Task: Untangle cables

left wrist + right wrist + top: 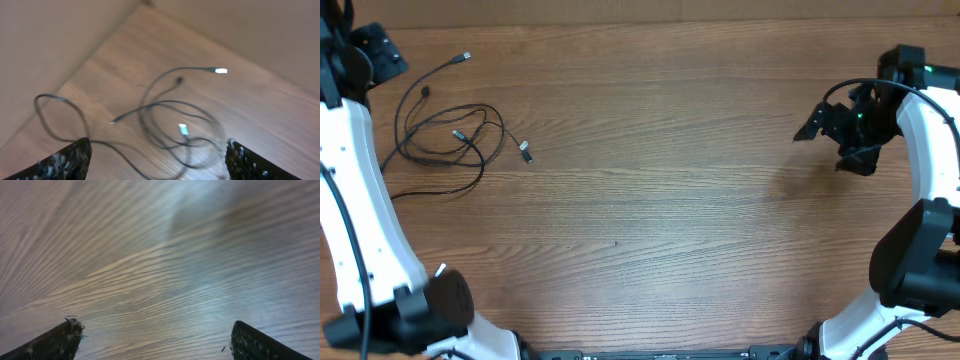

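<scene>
While both arms sit out at the sides, the cables lie loose on the bench, in the far-left corner as seen from overhead, just beside the left arm. They're thin black cords in several overlapping loops that cross each other mid-pile, so not separated. One strand runs up and right out of the pile and ends in a silver plug. Another plug end sits at the right edge of the loops, and a third lies inside them. One tail trails off lower left, toward the arm.

Left gripper: fingers are released and spread wide, gripping nothing. It hangs high at the far-left side of the pile, with strands running on the bench between the two tips. Neither tip touches a strand. The left wrist view is a bit soft, but it shows the loops straight ahead, two bright silver plugs, one small black end, and the bench edge beyond.

Right gripper: fingers are also released, wide apart, holding nothing. Only blurred wood grain shows under it. From overhead it sits at the far-right side of the bench, well apart from the cables, with the right arm curled round behind it.
</scene>
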